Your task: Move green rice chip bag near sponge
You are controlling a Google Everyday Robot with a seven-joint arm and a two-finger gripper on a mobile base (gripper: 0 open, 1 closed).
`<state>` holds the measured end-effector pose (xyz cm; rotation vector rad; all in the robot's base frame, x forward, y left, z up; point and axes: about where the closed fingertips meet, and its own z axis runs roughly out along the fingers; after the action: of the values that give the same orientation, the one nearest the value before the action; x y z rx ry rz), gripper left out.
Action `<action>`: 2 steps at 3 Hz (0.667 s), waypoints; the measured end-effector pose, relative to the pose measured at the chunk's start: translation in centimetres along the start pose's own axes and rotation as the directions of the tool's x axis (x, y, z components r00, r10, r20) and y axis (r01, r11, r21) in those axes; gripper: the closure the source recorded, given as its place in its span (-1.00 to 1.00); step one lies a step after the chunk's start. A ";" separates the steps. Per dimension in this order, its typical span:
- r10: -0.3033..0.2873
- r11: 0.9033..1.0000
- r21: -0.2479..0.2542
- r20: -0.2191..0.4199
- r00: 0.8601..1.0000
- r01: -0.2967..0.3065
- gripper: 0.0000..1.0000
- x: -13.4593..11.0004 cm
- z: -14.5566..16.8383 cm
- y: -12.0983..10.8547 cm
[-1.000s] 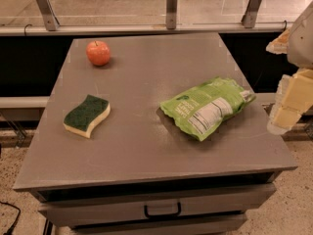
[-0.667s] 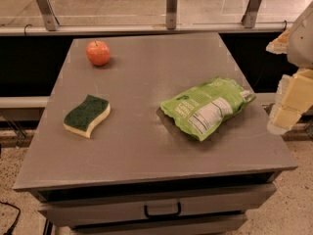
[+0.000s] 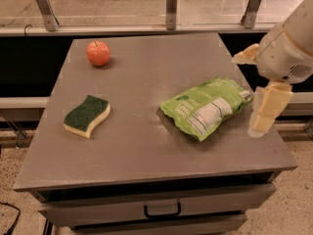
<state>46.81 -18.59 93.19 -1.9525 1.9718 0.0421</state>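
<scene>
The green rice chip bag (image 3: 208,107) lies flat on the right half of the grey table (image 3: 146,146), white label panel up. The sponge (image 3: 86,115), dark green top over pale yellow foam, lies at the table's left, well apart from the bag. My gripper (image 3: 249,93) hangs at the table's right edge, just beside the bag's right end, open and empty. One cream finger (image 3: 265,109) hangs down to the right of the bag. The other (image 3: 246,55) shows higher up, behind it.
A red-orange apple (image 3: 98,53) sits at the table's back left corner. A rail with metal posts (image 3: 171,6) runs behind the table. A drawer with a handle (image 3: 162,210) is under the front edge.
My gripper has moved left and slightly down, from beyond the table's right edge to right beside the bag. The bag, sponge and apple have not moved.
</scene>
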 end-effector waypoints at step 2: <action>-0.197 0.978 -0.066 -0.006 0.980 0.196 -0.95 -0.2 8.4 -3.3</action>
<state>51.99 -16.22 86.17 -2.1850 1.7963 0.0439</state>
